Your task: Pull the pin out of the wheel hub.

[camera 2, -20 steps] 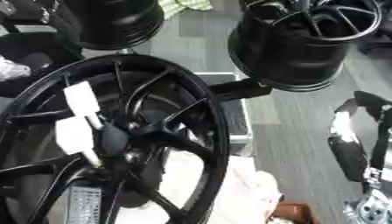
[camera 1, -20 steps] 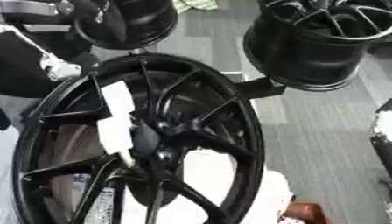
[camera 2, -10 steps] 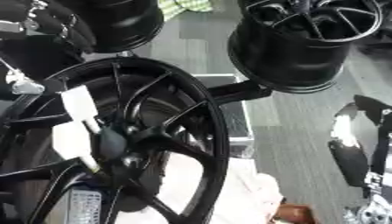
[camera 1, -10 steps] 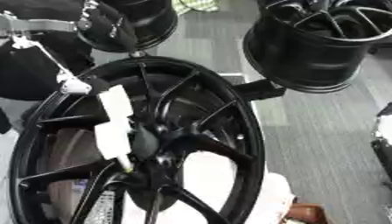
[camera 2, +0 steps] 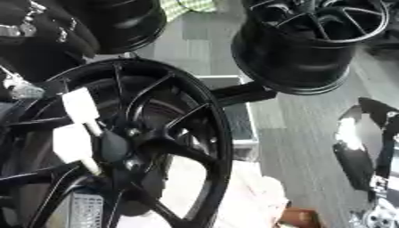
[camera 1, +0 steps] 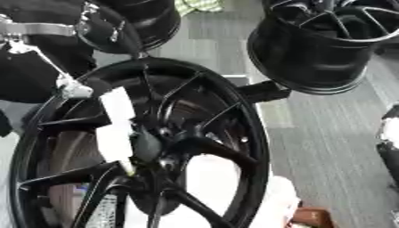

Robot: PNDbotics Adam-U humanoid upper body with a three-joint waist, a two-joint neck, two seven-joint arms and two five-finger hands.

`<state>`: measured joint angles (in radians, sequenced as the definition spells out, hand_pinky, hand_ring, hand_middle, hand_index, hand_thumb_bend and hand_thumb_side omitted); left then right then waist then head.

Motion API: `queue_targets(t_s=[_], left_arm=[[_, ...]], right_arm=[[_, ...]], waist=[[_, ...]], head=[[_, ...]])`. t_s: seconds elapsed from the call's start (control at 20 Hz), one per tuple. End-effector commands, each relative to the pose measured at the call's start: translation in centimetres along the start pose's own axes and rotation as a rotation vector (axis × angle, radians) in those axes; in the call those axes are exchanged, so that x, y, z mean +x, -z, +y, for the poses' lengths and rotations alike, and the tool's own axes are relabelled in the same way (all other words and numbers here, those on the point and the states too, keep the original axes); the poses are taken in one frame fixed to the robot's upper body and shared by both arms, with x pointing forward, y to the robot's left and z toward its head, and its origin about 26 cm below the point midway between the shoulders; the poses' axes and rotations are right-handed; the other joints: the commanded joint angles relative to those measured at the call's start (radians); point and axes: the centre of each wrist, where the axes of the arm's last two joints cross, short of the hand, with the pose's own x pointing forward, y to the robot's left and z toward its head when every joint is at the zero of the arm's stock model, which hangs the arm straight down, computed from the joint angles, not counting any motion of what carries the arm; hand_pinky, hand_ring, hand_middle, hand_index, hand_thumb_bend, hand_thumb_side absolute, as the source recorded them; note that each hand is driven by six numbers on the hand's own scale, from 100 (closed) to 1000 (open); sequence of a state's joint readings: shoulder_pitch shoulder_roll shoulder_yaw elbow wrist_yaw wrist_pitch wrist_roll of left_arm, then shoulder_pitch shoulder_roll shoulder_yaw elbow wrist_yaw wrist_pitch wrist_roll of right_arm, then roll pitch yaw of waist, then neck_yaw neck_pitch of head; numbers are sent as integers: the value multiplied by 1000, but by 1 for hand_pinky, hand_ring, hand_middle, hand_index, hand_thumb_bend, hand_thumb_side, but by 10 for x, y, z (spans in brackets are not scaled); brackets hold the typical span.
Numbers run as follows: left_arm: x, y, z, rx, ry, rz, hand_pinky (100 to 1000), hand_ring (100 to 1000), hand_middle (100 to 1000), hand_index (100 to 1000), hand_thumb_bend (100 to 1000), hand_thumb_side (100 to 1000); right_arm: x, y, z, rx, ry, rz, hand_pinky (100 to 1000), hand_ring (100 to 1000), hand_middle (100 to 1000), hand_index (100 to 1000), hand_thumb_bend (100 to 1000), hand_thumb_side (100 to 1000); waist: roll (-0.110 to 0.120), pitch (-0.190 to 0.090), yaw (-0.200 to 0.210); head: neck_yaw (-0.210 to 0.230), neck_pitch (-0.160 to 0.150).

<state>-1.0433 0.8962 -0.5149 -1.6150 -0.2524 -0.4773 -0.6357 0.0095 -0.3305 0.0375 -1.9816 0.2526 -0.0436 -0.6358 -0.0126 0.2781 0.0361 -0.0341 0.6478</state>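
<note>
A large black wheel hub (camera 1: pixel 226 111) fills the lower left of both views, tilted, with its spokes meeting at a dark centre (camera 1: pixel 152 147). My left arm comes in from the upper left as black shells and a thin silver rod. My left hand (camera 1: pixel 117 107) shows as a small silver tip at the rod's end, by the wheel's upper-left rim; two separate white segments lie along a spoke, with the lower tip at the hub centre. I cannot make out the pin itself. My right hand (camera 2: pixel 362 147) hangs at the right edge, black and white, away from the wheel.
Two more black wheels stand behind, one at the upper right (camera 1: pixel 327 49) and one at the upper left (camera 1: pixel 148 22). A black bracket (camera 1: pixel 261 91) juts from the big wheel's rim. Grey floor runs down the right side. White wrapping (camera 1: pixel 273 205) lies under the wheel.
My silver left hand has slid down and right towards the rim. The white segments have stayed on the spoke. The right hand has not moved.
</note>
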Motion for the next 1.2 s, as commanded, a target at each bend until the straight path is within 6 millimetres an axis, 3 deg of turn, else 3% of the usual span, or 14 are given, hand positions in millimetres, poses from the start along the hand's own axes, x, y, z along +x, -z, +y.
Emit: queue_targets(t_s=[0.05,0.6,1.2], left_arm=[[1,-10,7,-296,222,-172,877,853,803,839,308,331],[-1,-11,-7,-373,264,-161,873,860,818,841,406,354],[-10,-5,-18,-422,278,-137,861,860,819,834,398,361]], right_arm=[[5,4,-2,-8,4,-21,856,780,591,705,100,444],[7,5,0,-16,20,-16,856,776,587,703,100,448],[7,4,2,-19,32,-10,857,775,586,704,100,460]], waist=[[4,-16,-1],[9,-10,-6],[7,-4,-12]], head=[[-4,-14],[-3,-8],[7,-11]])
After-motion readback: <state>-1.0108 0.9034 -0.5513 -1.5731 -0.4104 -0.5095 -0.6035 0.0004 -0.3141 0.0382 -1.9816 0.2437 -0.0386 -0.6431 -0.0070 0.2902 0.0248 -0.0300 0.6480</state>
